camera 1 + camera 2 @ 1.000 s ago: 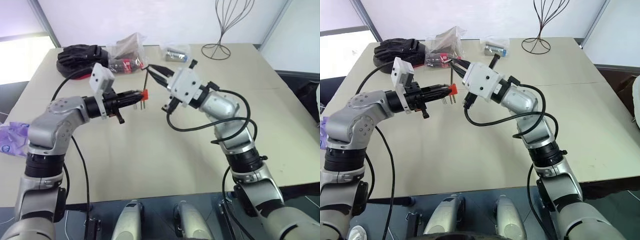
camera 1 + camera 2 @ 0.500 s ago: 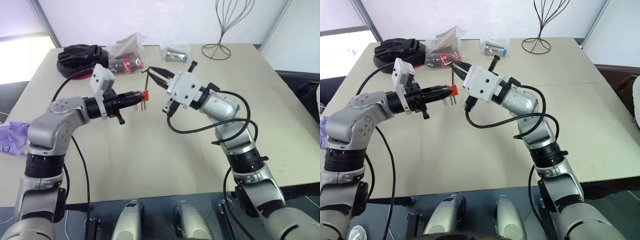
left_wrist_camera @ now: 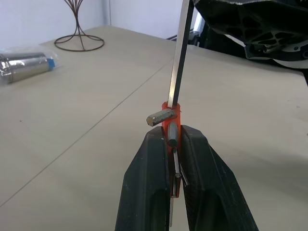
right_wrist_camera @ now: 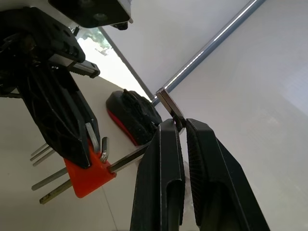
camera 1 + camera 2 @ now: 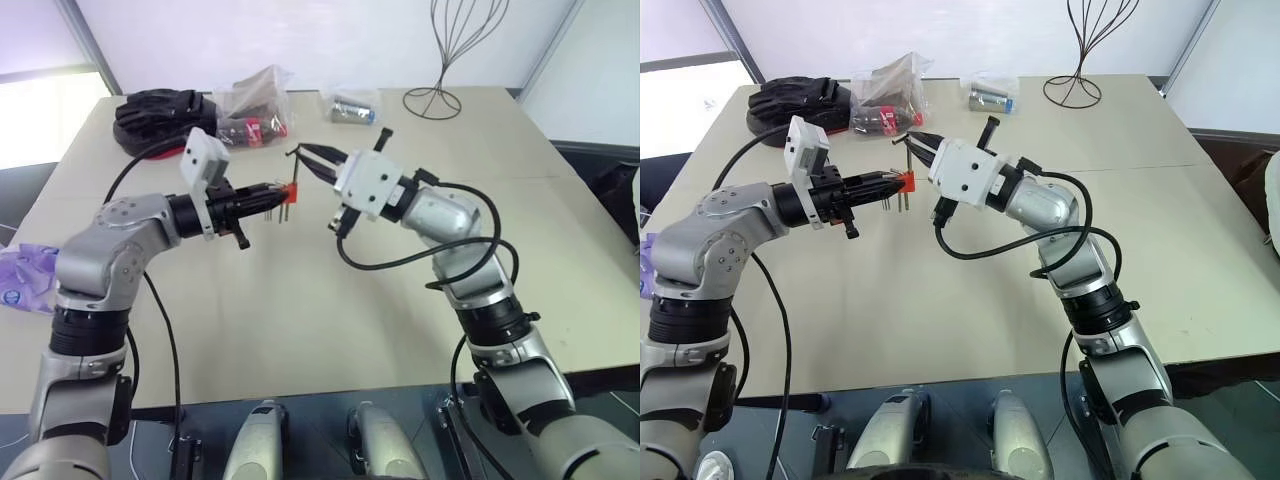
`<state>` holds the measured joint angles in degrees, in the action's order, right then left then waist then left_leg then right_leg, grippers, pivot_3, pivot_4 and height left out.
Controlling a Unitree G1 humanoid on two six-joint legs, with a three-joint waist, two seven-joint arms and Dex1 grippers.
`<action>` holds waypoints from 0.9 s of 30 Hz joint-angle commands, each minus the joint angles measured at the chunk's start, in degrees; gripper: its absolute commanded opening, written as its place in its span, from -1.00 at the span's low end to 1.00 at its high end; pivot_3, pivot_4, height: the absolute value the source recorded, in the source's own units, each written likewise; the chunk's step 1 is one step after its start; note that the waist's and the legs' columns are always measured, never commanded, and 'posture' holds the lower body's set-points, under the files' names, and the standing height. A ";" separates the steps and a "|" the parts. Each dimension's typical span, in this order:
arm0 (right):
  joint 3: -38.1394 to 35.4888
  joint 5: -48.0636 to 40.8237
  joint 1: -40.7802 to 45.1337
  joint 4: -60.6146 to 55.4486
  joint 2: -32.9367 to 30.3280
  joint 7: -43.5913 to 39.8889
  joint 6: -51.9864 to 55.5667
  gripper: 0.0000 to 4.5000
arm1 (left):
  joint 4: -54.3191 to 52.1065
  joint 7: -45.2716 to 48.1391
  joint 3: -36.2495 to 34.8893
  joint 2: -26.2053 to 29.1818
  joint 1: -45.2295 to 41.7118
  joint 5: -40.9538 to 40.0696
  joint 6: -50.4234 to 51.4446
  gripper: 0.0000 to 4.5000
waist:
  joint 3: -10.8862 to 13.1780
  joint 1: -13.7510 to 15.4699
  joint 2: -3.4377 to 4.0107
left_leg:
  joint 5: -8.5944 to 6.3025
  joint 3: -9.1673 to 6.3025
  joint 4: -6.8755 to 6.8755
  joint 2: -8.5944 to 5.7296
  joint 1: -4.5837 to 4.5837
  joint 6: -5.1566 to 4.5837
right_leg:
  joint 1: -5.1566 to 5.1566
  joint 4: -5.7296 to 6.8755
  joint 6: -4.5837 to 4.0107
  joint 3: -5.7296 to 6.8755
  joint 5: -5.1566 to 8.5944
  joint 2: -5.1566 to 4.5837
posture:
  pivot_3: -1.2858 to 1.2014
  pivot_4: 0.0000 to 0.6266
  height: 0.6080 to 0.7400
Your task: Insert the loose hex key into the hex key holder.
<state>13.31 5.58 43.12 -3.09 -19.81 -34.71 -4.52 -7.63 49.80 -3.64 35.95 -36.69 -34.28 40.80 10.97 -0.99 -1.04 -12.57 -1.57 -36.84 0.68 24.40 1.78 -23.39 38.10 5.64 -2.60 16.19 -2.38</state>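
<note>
Since the earlier frames, the right hand (image 5: pixel 912 141) has been lowered slightly, so that the loose hex key (image 3: pixel 178 57) now reaches the hex key holder (image 5: pixel 906 180), whereas it was held above and apart from it before; the left hand is seen unmoved. Both hands are held above the desk (image 5: pixel 300 300). The left hand is closed tight on the orange holder, from which a few short keys are seen protruding. The right hand is pinched shut on the loose key near its bend, the long shaft being directed into the top of the holder, where it appears just entered or resting at a slot; how deep cannot be told. Risks judged from here: the key is gripped far from its tip, so a small angular error could jam the shaft against the slot edge and make it pivot or slip between the fingers (image 4: pixel 159 168). Sideways force could twist the small holder out of the left grip. An early release could let the key drop to the desk.
</note>
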 commanded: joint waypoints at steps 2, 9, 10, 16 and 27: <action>0.83 -0.22 0.75 -0.95 0.73 -0.95 0.06 -0.49 | -2.35 -0.13 -1.17 0.22 -0.74 -0.47 -0.99 -1.00 | 0.00 -0.01 0.00 | 0.00 -0.01 0.00 0.00 0.00 0.00 | 0.00 0.00 0.00 0.00 0.00 0.00 | 0.03 -0.52 1.00; 1.10 -2.59 -0.65 -3.46 -0.46 -4.73 4.41 0.97 | -2.57 -0.18 -1.15 0.07 -0.54 -0.47 -1.23 -1.00 | 0.00 0.11 0.00 | 0.00 -0.01 0.00 0.00 0.00 0.00 | 0.00 0.00 0.00 0.00 0.00 -0.01 | 0.03 -0.52 1.00; 0.85 -3.29 -1.79 -4.80 -1.77 -6.23 5.32 0.97 | -2.58 -0.24 -1.13 -0.03 -0.55 -0.49 -1.24 -1.00 | 0.00 0.21 0.00 | 0.00 -0.01 0.00 0.00 0.00 0.00 | 0.00 0.00 0.00 0.00 0.00 -0.01 | 0.03 -0.52 1.00; -2.86 -8.35 -9.19 -12.80 -10.44 -12.88 13.14 0.97 | -2.67 -0.21 -0.19 -1.40 0.00 -1.04 -0.56 -1.00 | 0.00 0.33 0.00 | 0.00 -0.02 -0.01 -0.03 0.01 0.00 | 0.03 -0.02 0.00 0.01 0.00 -0.07 | 0.03 -0.52 1.00; -16.53 -19.31 -21.39 -24.94 -32.50 -23.75 30.39 0.97 | 4.03 -5.49 7.68 -17.10 0.80 0.61 0.42 -1.00 | 0.02 0.22 0.00 | -0.05 -0.02 -0.08 -0.06 -0.03 -0.09 | 0.14 -0.07 0.00 0.02 0.01 -0.02 | 0.03 -0.52 1.00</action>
<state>-0.07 -12.33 22.27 -25.50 -50.86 -57.82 24.91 -3.91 45.65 3.91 20.55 -35.60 -33.62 41.91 10.99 -0.77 -1.04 -12.63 -1.58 -36.93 0.62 24.37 1.68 -23.25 38.04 5.64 -2.58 16.20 -2.37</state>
